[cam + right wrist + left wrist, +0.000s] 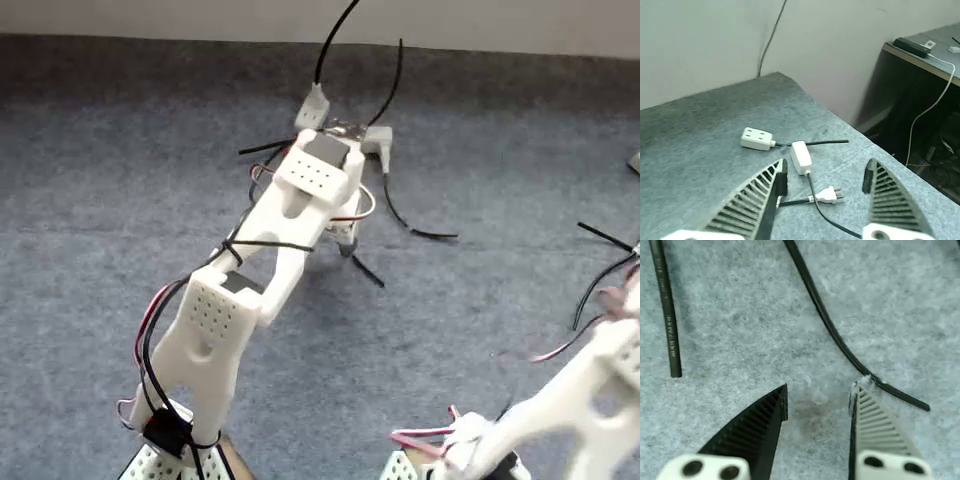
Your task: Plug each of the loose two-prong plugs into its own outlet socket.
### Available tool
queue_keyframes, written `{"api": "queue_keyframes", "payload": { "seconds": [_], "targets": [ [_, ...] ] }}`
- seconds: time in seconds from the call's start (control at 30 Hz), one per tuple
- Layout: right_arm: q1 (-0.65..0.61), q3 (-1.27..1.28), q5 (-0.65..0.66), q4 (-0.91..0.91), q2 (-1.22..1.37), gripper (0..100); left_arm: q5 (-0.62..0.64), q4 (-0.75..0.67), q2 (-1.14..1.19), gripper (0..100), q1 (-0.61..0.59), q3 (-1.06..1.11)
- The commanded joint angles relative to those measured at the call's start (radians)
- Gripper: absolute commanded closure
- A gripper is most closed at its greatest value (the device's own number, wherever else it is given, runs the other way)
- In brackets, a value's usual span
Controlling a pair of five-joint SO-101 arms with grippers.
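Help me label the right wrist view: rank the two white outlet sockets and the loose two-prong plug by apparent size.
1. Farther outlet socket and nearer outlet socket: about alike, lying at different angles and distances, so I won't rank them.
2. Two-prong plug: clearly smallest.

**Left arm** (285, 215): white 3D-printed links w/ dot-grid perforated panels (212, 305); dark servo block (325, 148) set into the upper link. A black cable (265, 243) crossed the shell, and red and white wires ran alongside.
**Right arm** (590, 375): same white shell; red wires (420, 438) near the base.
**Left gripper** (821, 390): one black ribbed finger (760, 425), one pale grey ribbed finger (875, 425), each on a white mount w/ paired screw holes.
**Right gripper** (826, 167): two triangular grey ribbed fingers (755, 200), white mounts.
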Motion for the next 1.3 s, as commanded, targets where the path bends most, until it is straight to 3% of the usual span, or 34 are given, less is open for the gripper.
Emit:
{"api": "queue_keyframes", "payload": {
  "seconds": [0.0, 0.2, 0.5, 0.73, 1.03, 1.27],
  "targets": [
    [0.061, -0.335, 0.015, 0.068, 0.269, 74.8, 0.008, -0.075, -0.048, 79, -0.030, 0.050],
    [0.061, -0.874, 0.012, 0.245, 0.714, 74.8, 0.009, -0.147, -0.050, 79, -0.031, 0.119],
    [0.015, -1.596, 0.021, 0.257, 1.403, 74.8, 0.009, -0.153, -0.050, 79, -0.035, 0.114],
    [-0.045, -1.988, 0.203, 0.240, 1.821, 74.8, 0.009, -0.170, -0.050, 79, -0.033, 0.114],
    [-0.019, -2.124, 0.387, -0.108, 2.101, 74.9, 0.006, -0.172, -0.050, 79, -0.027, 0.116],
    [-0.001, -2.123, 0.390, -0.127, 2.175, 74.9, 0.006, -0.172, -0.050, 79, -0.027, 0.117]
  ]
}}
